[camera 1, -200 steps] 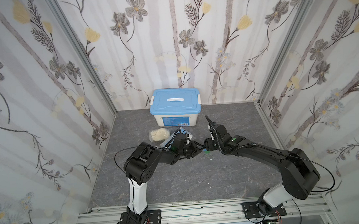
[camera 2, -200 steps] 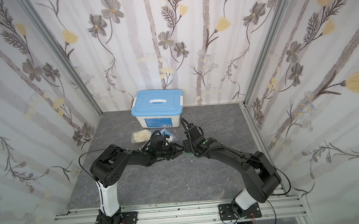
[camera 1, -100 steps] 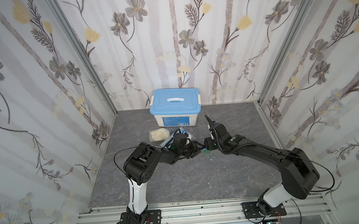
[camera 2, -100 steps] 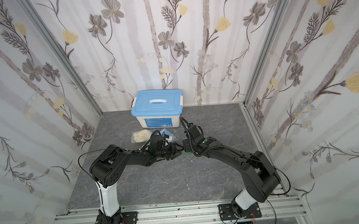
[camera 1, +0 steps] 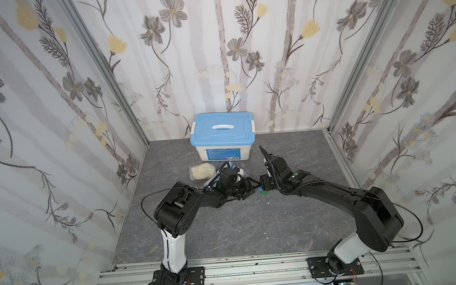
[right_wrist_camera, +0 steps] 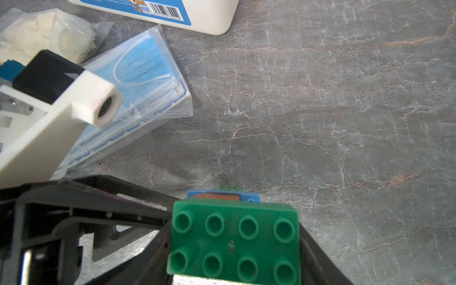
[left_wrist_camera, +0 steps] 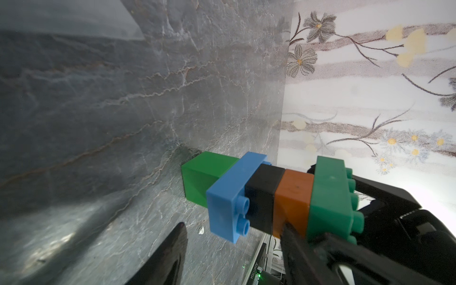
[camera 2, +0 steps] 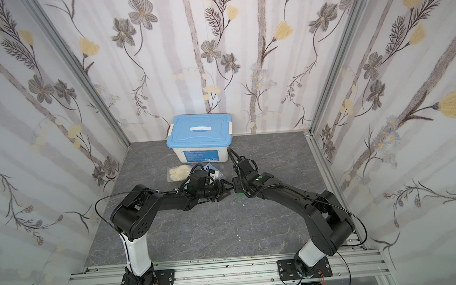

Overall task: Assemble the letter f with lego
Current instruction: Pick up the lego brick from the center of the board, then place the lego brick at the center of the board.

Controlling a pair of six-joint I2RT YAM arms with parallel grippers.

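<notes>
Right hand (right_wrist_camera: 235,249) around letter f (left_wrist_camera: 262,195)

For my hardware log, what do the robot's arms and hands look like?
The left arm and right arm are black with white base links and loose black cables. The left hand and right hand have black, tapered fingers. The left wrist carries a white camera mount.

**A:** so where did everything sit?

**B:** box (camera 1: 222,138) was at the back wall, middle. Bag (camera 1: 202,171) lay just in front of it, leftish, with the masks (right_wrist_camera: 148,81) right beside the bag. Stack (left_wrist_camera: 259,195) stood on the table (camera 1: 228,226), right of the masks and further forward.
</notes>
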